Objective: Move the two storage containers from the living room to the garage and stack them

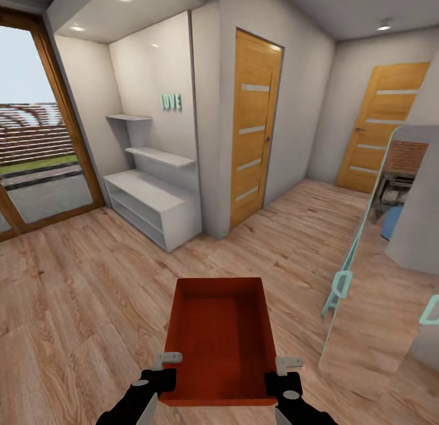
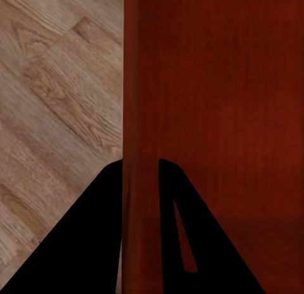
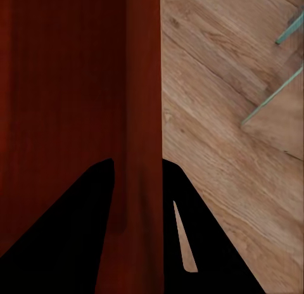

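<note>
An orange-red storage container [image 1: 221, 339] is held in the lower centre of the head view, raised above the light wood-plank floor [image 1: 79, 291] and carried between both arms. The left end effector [image 1: 163, 370] is clamped on the container's left wall near the lower left corner, and the right end effector [image 1: 281, 375] is clamped on the right wall near the lower right corner. In the left wrist view the thin red wall of the container [image 2: 209, 104] is seen pinched between the two dark fingers [image 2: 95, 230] of the left end effector [image 2: 140, 164], with plank floor [image 2: 57, 85] beside it. In the right wrist view the same is shown for the right end effector [image 3: 138, 162]: the container wall [image 3: 76, 85] is gripped between its fingers [image 3: 190, 230], with wood floor [image 3: 221, 116] alongside. The container is open-topped and nothing is seen inside it. In the upper left of the head view a glass door with a wooden frame [image 1: 36, 126] is seen, and next to it a white alcove with shelves [image 1: 152, 169] bearing pale green letters [image 1: 171, 102]. A wooden door [image 1: 253, 126] is set in the upper centre, and a second wooden door [image 1: 381, 126] in the upper right. A pale glass panel with teal fittings [image 1: 356, 248] is found at the right edge.
</note>
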Motion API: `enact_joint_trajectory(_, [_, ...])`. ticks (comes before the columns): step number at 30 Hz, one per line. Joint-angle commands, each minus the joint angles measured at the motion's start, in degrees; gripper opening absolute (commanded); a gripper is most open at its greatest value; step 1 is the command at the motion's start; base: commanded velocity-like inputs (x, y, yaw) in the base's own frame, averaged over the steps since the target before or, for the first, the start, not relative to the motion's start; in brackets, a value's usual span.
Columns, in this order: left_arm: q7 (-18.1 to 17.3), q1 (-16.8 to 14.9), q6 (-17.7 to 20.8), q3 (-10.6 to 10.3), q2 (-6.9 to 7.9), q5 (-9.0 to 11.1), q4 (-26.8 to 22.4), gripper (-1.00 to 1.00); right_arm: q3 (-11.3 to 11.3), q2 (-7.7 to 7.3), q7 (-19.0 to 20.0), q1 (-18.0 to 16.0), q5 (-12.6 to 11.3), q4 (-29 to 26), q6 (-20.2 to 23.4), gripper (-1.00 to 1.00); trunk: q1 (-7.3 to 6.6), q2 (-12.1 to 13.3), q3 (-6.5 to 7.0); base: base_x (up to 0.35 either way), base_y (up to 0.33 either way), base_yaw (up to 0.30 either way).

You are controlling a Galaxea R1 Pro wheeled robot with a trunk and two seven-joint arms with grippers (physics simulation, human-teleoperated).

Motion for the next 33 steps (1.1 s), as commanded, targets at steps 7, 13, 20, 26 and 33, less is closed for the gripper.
enact_joint_trajectory(7, [0.6, 0.0, -0.5, -0.4, 0.20, -1.0, -0.3, -1.00, -0.5, -0.81, -0.8, -0.1, -1.9, 0.3, -0.5, -1.00, 0.05, -0.1, -0.09, 0.323, 0.000, 0.000])
enact_joint_trajectory(13, [0.6, 0.0, -0.5, -0.4, 0.20, -1.0, -0.3, -1.00, -0.5, -0.81, -0.7, -0.1, -1.9, 0.3, -0.5, -1.00, 0.05, -0.1, -0.09, 0.323, 0.000, 0.000])
enact_joint_trajectory(20, [0.6, 0.0, -0.5, -0.4, 0.20, -1.0, -0.3, -1.00, -0.5, -0.81, -0.7, -0.1, -1.9, 0.3, -0.5, -1.00, 0.05, -0.1, -0.09, 0.323, 0.000, 0.000])
enact_joint_trajectory(26, [0.6, 0.0, -0.5, -0.4, 0.20, -1.0, -0.3, -1.00, -0.5, -0.81, -0.7, -0.1, -1.9, 0.3, -0.4, -1.00, 0.05, -0.1, -0.09, 0.323, 0.000, 0.000])
enact_joint_trajectory(33, [0.6, 0.0, -0.5, -0.4, 0.20, -1.0, -0.3, -1.00, -0.5, -0.81, -0.7, -0.1, -1.9, 0.3, -0.4, -1.00, 0.05, -0.1, -0.09, 0.323, 0.000, 0.000])
